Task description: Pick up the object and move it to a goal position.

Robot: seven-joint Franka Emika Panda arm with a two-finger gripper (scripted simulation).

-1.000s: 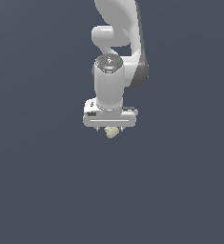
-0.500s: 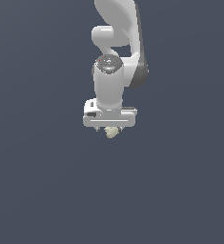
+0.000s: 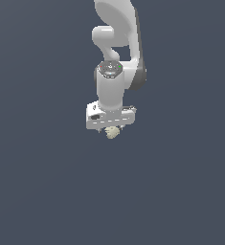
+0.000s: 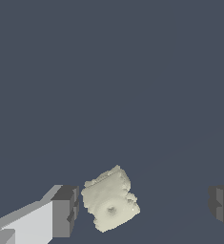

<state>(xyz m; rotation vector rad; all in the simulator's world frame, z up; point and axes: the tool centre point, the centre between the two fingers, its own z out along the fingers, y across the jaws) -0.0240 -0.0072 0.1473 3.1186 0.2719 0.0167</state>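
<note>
the claw (image 4: 142, 209) stood wide, its fingers (image 4: 66, 209) on both sides of the object (image 4: 111, 205), which lay nearer to one finger. i judged the grasp was starting; next, it must close.

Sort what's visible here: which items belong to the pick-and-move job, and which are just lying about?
Belongs to the job:
- the pale lumpy object, lying between the open fingers, nearer one
- the gripper

Lying about:
- nothing else shows; only the plain dark surface
</note>
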